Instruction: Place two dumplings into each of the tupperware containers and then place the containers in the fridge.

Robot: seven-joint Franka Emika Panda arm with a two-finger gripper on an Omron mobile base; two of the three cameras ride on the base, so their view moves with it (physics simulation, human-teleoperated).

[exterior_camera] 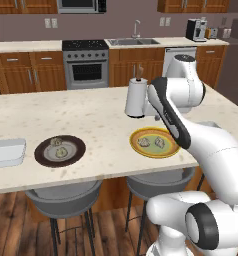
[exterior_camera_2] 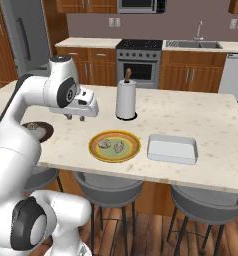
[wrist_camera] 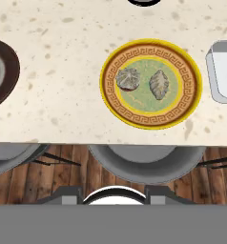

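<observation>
Two pale dumplings point(wrist_camera: 128, 78) point(wrist_camera: 159, 84) lie side by side on the yellow plate point(wrist_camera: 188, 66). Another two dumplings point(exterior_camera: 56, 142) point(exterior_camera: 61, 151) rest on the dark brown plate point(exterior_camera: 41, 156). One tupperware container point(exterior_camera_2: 172, 148) stands empty right of the yellow plate. A second tupperware container point(exterior_camera: 6, 151) sits left of the brown plate. My gripper point(exterior_camera_2: 75, 118) hangs well above the counter between the two plates, open, with nothing between its fingers. In the hand view the gripper point(wrist_camera: 114, 195) looks straight down on the yellow plate. The grey fridge point(exterior_camera_2: 23, 35) stands shut at the far left.
A paper towel roll point(exterior_camera_2: 126, 97) stands upright behind the yellow plate. Grey stools point(exterior_camera: 65, 200) tuck under the counter's near edge. Stove, sink and wooden cabinets line the back wall.
</observation>
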